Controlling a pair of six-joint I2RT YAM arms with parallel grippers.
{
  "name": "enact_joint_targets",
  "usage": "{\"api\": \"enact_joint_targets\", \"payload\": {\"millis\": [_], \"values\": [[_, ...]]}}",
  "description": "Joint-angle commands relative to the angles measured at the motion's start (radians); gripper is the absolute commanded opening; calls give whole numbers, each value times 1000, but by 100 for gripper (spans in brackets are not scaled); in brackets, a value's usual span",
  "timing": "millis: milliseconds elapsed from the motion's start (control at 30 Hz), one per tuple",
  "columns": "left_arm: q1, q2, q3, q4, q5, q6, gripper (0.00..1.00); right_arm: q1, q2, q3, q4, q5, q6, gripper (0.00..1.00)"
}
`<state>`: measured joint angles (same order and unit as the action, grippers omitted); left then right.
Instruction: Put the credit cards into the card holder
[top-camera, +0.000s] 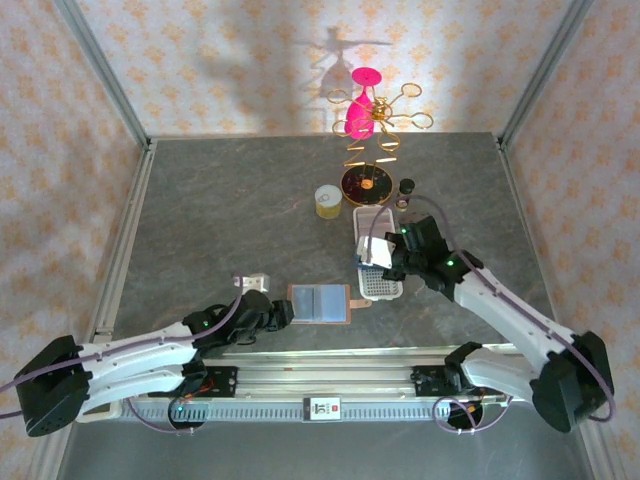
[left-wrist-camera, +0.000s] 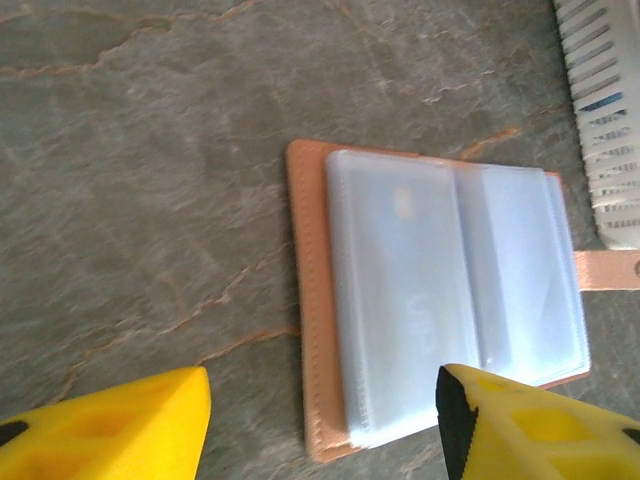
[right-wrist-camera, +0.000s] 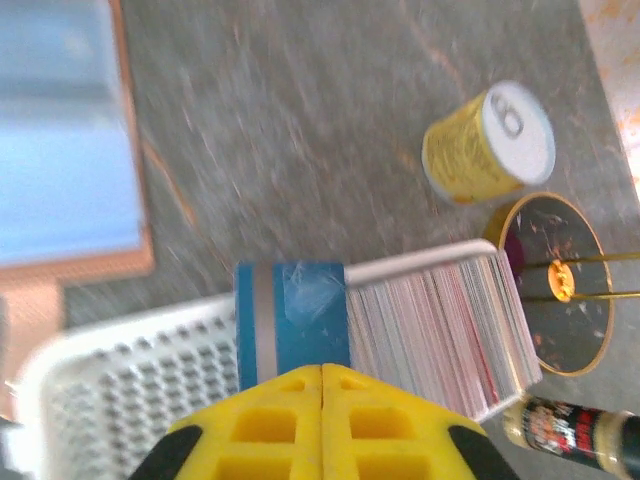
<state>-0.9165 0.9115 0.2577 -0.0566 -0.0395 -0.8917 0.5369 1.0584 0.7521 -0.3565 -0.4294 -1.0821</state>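
The tan pinkish-brown leather card holder (left-wrist-camera: 440, 290) lies open and flat on the grey stone-patterned bench (top-camera: 220, 220). Its pale clear plastic sleeves face up and its closing tab (left-wrist-camera: 605, 270) sticks out towards the long white perforated plastic tray (left-wrist-camera: 605, 120). The left hand (left-wrist-camera: 322, 400) is open and empty, its yellow fingers (left-wrist-camera: 110, 425) standing apart with the holder's near edge just ahead of them. The right hand (right-wrist-camera: 322, 375) is pinched shut and empty, with a bright blue plastic credit card (right-wrist-camera: 290, 320) with a grey stripe, resting in the tray just beyond its fingertips, with the tray's rim showing behind it. In the tray, to the right of this hand, a dense row of thin credit cards (right-wrist-camera: 430, 330) stands on edge. The card holder lies on the bench beyond the tray, up and to the left of the right hand.
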Motion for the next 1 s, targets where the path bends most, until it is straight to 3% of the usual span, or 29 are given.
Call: {"api": "enact_joint_targets", "payload": {"millis": [0, 100, 167, 333, 400, 467, 667, 767, 900, 967], "values": [[-2, 62, 75, -51, -40, 52, 65, 18, -79, 20, -37, -135, 264, 0], [-3, 134, 111, -69, -38, 69, 65, 27, -145, -10, 19, -78, 385, 0], [-3, 174, 128, -79, -36, 79, 65, 32, -160, -22, 15, -28, 397, 25], [-2, 231, 160, -102, -43, 77, 65, 35, -141, -35, -3, 173, 276, 27], [-3, 227, 165, -107, -48, 76, 65, 34, -112, -35, -29, 212, 211, 43], [-3, 210, 164, -109, -49, 77, 65, 34, -79, -21, -79, 198, 171, 51], [-4, 148, 137, -100, -57, 73, 65, 57, 41, 19, -171, 191, 131, 53], [-1, 129, 131, -101, -65, 82, 65, 66, 74, 6, -118, 264, 99, 54], [0, 125, 130, -99, -56, 94, 65, 64, 116, -42, 27, 356, -35, 68], [0, 128, 127, -98, -47, 93, 65, 56, 161, -44, 79, 381, -103, 69]]}}
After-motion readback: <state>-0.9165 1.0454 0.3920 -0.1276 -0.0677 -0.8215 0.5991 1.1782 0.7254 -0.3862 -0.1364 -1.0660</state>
